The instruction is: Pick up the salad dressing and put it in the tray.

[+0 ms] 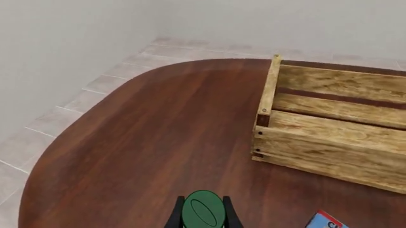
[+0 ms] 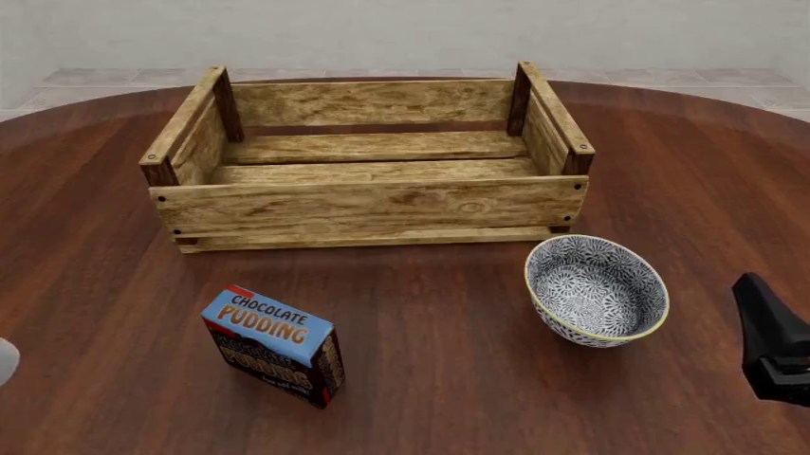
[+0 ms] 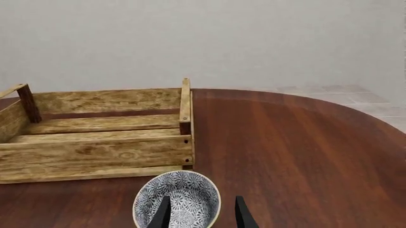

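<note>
The salad dressing (image 1: 203, 214) shows only its green cap in the left wrist view. My left gripper (image 1: 203, 202) is shut on it, its black fingers (image 1: 174, 217) pressed against both sides of the cap. A white sliver (image 2: 6, 361) at the front view's left edge may be the bottle. The tray (image 2: 367, 204) is the light-wood crate at the table's far middle, and nothing shows inside it. In the left wrist view the tray (image 1: 330, 137) lies ahead of the held bottle. My right gripper (image 3: 201, 211) hangs open to the right of the bowl (image 3: 180, 190).
A blue chocolate pudding box (image 2: 272, 343) stands in front of the tray toward the left. A patterned blue-white bowl (image 2: 597, 289) sits in front of the tray's right corner. My right arm (image 2: 772, 351) shows at the front view's right edge.
</note>
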Robot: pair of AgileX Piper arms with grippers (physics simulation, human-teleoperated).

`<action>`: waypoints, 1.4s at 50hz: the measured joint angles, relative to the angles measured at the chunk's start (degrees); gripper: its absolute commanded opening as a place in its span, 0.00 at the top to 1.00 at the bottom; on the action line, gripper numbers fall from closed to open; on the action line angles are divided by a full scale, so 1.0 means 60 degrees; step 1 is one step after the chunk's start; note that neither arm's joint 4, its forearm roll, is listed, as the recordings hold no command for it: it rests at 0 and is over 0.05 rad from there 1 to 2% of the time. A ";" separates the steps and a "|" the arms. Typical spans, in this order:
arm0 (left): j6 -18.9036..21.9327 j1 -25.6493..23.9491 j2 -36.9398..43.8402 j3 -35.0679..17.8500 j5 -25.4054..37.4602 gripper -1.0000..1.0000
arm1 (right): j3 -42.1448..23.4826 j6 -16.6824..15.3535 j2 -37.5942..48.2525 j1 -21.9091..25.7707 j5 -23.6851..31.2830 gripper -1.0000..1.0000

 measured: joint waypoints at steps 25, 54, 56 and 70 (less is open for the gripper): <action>0.0826 -0.1535 0.1996 -0.1265 -0.1237 1.00 | -0.0001 0.0022 -0.0166 -0.0046 0.0133 0.00; 0.1173 -0.3584 0.4379 -0.3325 -0.1733 1.00 | -0.0001 0.0082 -0.0217 -0.0118 0.0167 0.00; 0.1189 -0.3707 0.4545 -0.3470 -0.1752 1.00 | -0.0001 0.0083 -0.0232 -0.0119 0.0178 0.00; 0.1358 -0.4535 0.5665 -0.4688 -0.1830 1.00 | -0.0002 0.0077 -0.0319 -0.0143 0.0239 0.00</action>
